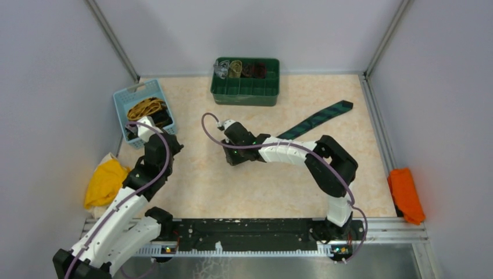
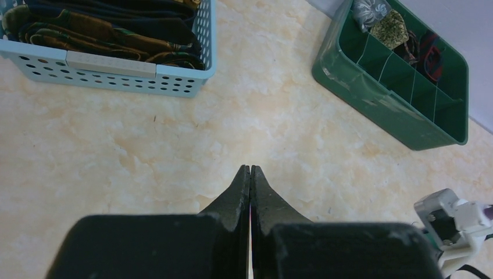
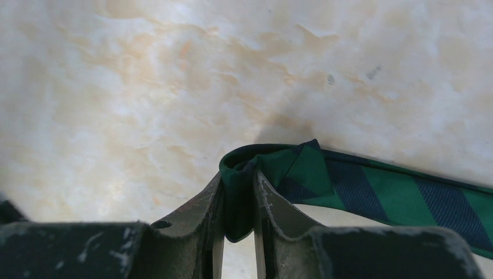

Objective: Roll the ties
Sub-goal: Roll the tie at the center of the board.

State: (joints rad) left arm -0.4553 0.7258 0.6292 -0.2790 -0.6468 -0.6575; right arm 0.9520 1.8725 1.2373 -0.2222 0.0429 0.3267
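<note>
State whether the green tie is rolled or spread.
Mostly spread: the tie lies long on the table, end folded in the right jaws.

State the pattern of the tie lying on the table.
Tie: green with dark blue diagonal stripes; right wrist view.

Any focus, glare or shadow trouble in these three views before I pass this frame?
Top external: even light, sharp, only soft shadows, the green tie plainly readable. Left wrist: table sharp, no glare; the left gripper near the lens is dark. Right wrist: the right gripper slightly soft, a dim shadow on the table behind the tie's fold, stripes clear.
</note>
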